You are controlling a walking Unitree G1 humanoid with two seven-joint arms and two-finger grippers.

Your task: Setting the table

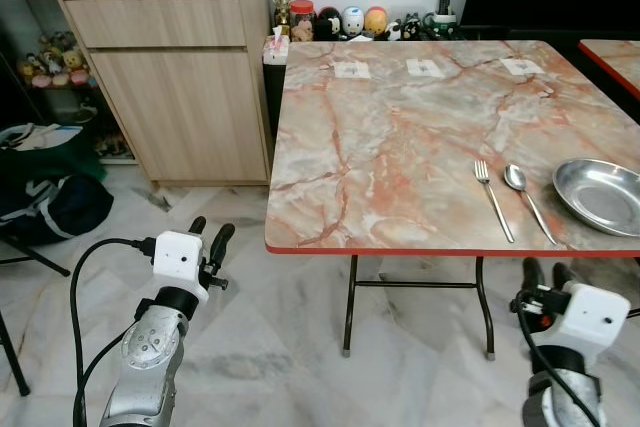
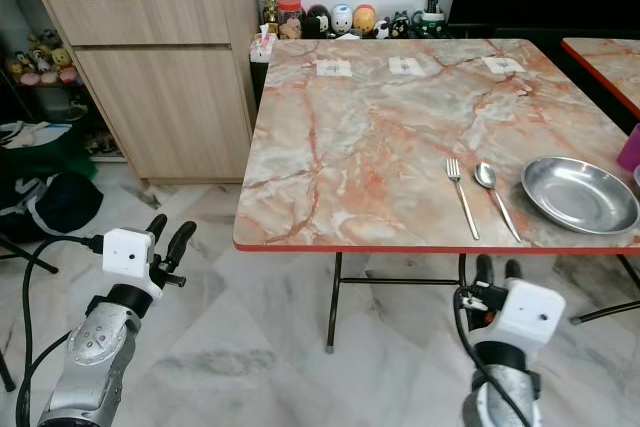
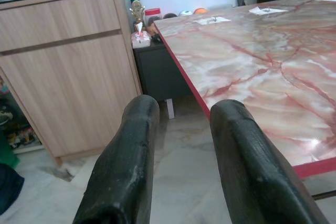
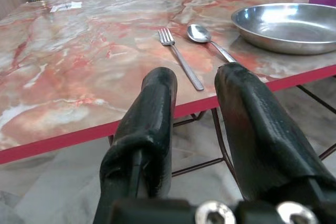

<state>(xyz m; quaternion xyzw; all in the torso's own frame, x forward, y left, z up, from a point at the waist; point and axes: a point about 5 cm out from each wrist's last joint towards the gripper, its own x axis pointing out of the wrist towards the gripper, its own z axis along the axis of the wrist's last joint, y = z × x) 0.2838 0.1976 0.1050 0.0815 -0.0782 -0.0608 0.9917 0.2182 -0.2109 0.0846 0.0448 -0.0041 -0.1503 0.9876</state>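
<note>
We're standing at the near edge of the tabletop, both arms held low in front of us. The right pincer hovers just short of the red rim, its fingers parted with nothing between them. The left pincer hangs off the tabletop's near left corner, also spread and empty.

The fork and spoon lie side by side near the front edge, handles toward us, and the steel plate sits just to the right of the spoon. The place setting looks mostly laid, so we reckon the next job is tidying or picking up one of the flat pieces.

To do it well, we'd raise the right pincer above the rim before reaching in, then come down on a handle end, since both utensils lie flat on smooth marble and could skate away from a sideways nudge.

Three paper slips rest along the far edge. Beyond the tabletop's left side stands a wooden cabinet; figurines line the wall behind, with pale marbled floor beneath.
</note>
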